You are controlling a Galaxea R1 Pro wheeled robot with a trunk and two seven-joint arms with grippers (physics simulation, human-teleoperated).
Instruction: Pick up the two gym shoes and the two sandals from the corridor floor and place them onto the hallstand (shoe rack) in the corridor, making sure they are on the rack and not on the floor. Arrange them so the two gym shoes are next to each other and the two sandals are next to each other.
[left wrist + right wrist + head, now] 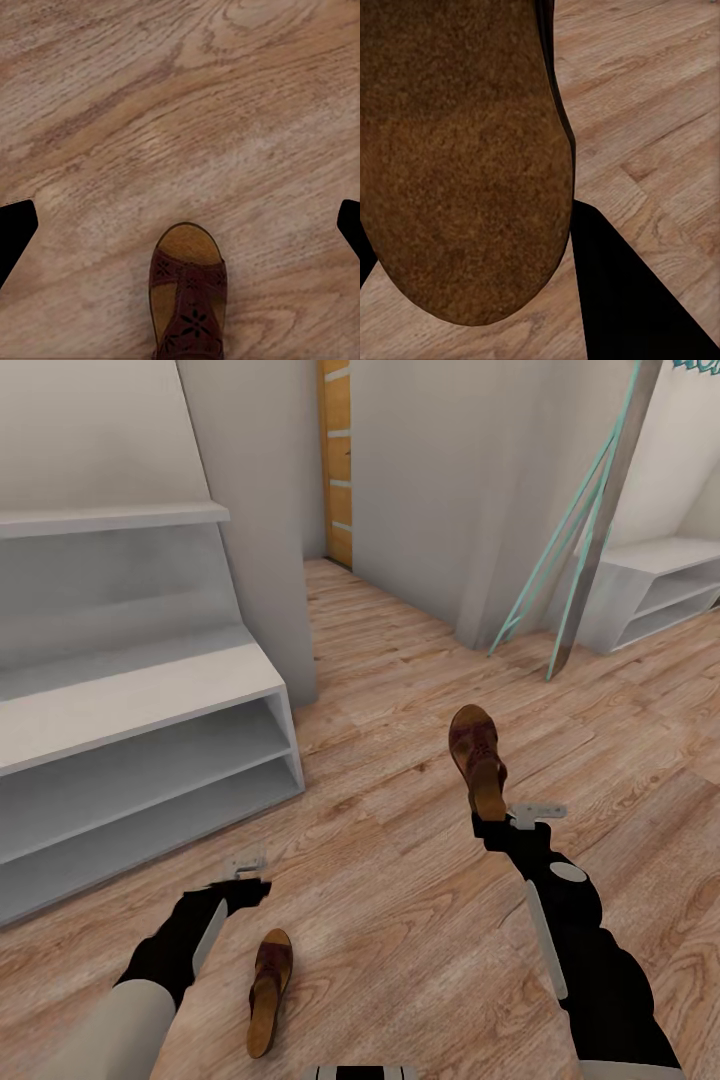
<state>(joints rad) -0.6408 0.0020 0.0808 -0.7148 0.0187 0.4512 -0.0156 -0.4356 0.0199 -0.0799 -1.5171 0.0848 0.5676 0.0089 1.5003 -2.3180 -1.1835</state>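
Note:
My right gripper is shut on the heel end of one dark brown sandal, held raised above the corridor floor. In the right wrist view its tan sole is pressed against a black finger. The other sandal lies flat on the floor near my base, and its toe end sits between the wide-apart fingers. My left gripper hovers open above the floor just beyond it. The white-grey hallstand stands at the left, its tiers bare. The gym shoes are out of view.
A grey wall pillar stands just behind the hallstand's right end. A teal-framed leaning stand and another white shelf unit are at the back right. A wooden door closes the corridor's far end.

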